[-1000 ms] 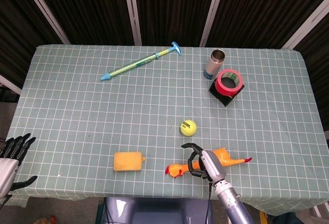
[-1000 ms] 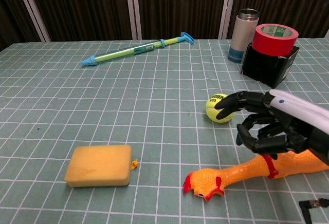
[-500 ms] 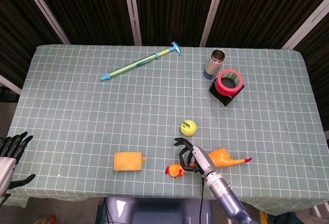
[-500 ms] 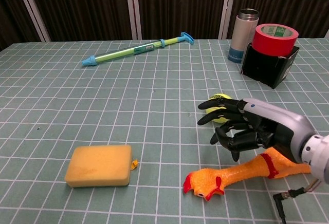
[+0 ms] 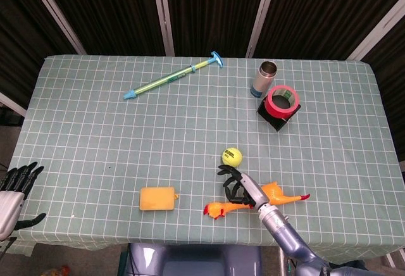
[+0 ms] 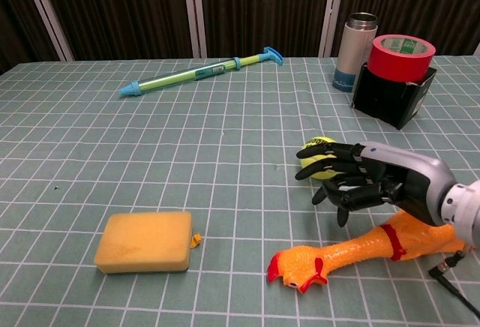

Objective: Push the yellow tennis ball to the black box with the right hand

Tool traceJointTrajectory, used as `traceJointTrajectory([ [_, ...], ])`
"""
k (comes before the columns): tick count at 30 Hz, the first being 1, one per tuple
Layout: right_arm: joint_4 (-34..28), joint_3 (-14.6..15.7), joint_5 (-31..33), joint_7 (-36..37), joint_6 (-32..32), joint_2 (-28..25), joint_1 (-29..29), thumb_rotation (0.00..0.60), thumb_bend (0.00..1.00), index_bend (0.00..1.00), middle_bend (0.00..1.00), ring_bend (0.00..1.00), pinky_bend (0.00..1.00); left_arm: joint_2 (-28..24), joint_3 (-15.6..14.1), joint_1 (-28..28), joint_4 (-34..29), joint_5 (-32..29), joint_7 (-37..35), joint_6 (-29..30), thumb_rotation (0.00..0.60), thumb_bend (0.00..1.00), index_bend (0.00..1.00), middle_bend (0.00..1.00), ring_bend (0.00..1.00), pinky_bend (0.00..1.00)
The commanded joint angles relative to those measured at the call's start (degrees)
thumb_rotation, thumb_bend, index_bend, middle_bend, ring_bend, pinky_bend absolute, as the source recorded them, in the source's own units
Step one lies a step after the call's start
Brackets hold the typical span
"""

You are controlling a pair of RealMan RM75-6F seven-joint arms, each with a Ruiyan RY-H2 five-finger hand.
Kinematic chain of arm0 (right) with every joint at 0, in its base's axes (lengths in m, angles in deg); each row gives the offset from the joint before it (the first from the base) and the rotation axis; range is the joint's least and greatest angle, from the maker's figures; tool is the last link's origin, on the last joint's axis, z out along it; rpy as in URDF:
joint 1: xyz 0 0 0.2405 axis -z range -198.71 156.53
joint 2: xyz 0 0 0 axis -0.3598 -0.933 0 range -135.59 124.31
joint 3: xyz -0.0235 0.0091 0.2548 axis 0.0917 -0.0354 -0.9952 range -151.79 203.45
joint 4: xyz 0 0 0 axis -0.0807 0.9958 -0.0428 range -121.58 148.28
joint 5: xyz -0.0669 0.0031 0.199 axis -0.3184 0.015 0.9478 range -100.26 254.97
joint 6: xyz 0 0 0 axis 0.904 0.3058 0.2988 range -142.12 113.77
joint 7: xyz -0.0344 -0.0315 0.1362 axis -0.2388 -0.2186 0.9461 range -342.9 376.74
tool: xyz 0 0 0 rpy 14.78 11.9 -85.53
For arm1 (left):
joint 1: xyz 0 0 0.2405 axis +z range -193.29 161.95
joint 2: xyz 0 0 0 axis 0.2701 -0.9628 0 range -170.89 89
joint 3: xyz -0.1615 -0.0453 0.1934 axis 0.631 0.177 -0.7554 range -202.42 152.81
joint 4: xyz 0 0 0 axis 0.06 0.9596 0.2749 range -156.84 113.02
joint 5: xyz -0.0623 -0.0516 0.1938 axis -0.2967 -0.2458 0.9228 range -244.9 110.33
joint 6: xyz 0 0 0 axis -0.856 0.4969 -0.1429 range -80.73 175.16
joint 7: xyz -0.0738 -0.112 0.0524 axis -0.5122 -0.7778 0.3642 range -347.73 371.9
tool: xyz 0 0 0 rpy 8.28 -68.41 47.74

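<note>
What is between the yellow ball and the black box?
Nothing. In the head view, only bare checked tablecloth lies between the tennis ball and the black box.

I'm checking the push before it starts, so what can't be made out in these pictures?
- Contact of the right hand with the yellow tennis ball: chest view, fingers cover the ball's near side.
- Inside of the black box: both views, red tape roll covers it.
- Left hand: head view, cut by the edge; absent from chest view.

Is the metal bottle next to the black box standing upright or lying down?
Upright. The bottle stands on its base beside the box, with its round top facing up in both views.
</note>
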Motion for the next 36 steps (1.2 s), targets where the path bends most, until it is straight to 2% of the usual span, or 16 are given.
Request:
traceJointTrajectory([
  [1, 1.1, -0.7, -0.8, 2.7, -0.8, -0.8, -0.6, 0.6, 0.64, 0.15, 0.23, 0.33, 0.51, 0.2, 0.1, -0.2, -0.1, -0.5, 0.3, -0.6, 0.6, 0.11, 0.0, 0.0, 0.0, 0.0],
  [11, 3.9, -0.7, -2.5, 9.3, -2.1, -1.1, -1.8, 0.6, 0.64, 0.13, 0.21, 0.29, 0.47, 0.6, 0.5, -0.8, -0.2, -2.1, 1.5, -2.1, 0.6, 0.11, 0.0, 0.0, 0.0, 0.0],
  [16, 4.3, -0.9, -2.3, 16.3, -6.1, -1.7, -3.2, 0.6, 0.64, 0.13, 0.2, 0.26, 0.44, 0.5, 0.5, -1.3, -0.2, -2.8, 1.0, -3.3, 0.6, 0.11, 0.0, 0.0, 0.0, 0.0],
  [25, 6.9, -1.1, -4.5, 22.5, -6.9, -1.1, -4.9, 0.6, 0.64, 0.12, 0.19, 0.24, 0.42, 0.6, 0.8, -1.6, -0.4, -3.7, 1.5, -3.9, 0.6, 0.11, 0.0, 0.0, 0.0, 0.0],
  [36, 9.2, -1.8, -4.8, 25.4, -6.1, -0.5, -6.5, 0.6, 0.64, 0.09, 0.16, 0.2, 0.38, 0.5, 0.8, -1.3, -0.5, -3.8, 1.5, -3.1, 0.6, 0.11, 0.0, 0.0, 0.0, 0.0],
])
